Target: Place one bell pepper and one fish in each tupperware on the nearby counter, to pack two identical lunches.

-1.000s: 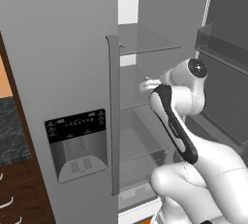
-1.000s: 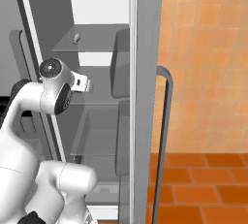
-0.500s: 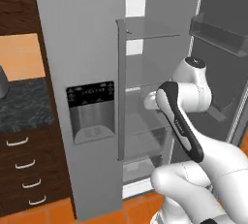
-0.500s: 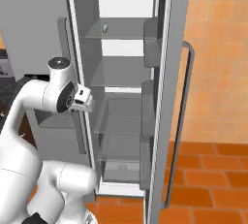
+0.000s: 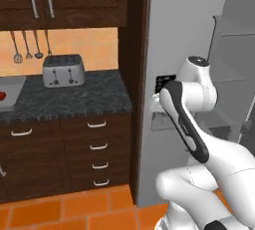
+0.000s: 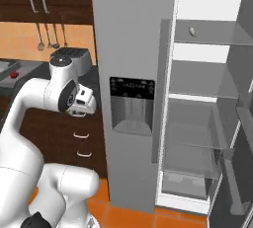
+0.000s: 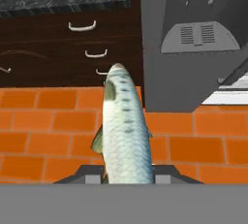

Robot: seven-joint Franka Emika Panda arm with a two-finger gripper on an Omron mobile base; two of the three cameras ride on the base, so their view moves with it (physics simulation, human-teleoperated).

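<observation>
With the jaws clamped on either side of it, the gripper point(image 7: 128, 173) has a firm grasp on one fish point(image 7: 123, 131), which sticks out from between the fingers over the orange tile floor point(image 7: 43, 140), clear of any surface. Second fish point(image 6: 192, 32) lies on an upper shelf of the open fridge point(image 6: 207, 123), far right. Counter point(image 5: 69, 99) is to the left, with the toaster point(image 5: 63, 70) at its back. At the counter's far left, a tupperware point(image 5: 10, 92) holds a red bell pepper point(image 5: 2, 96). Drawers point(image 5: 97, 147) sit below the worktop.
</observation>
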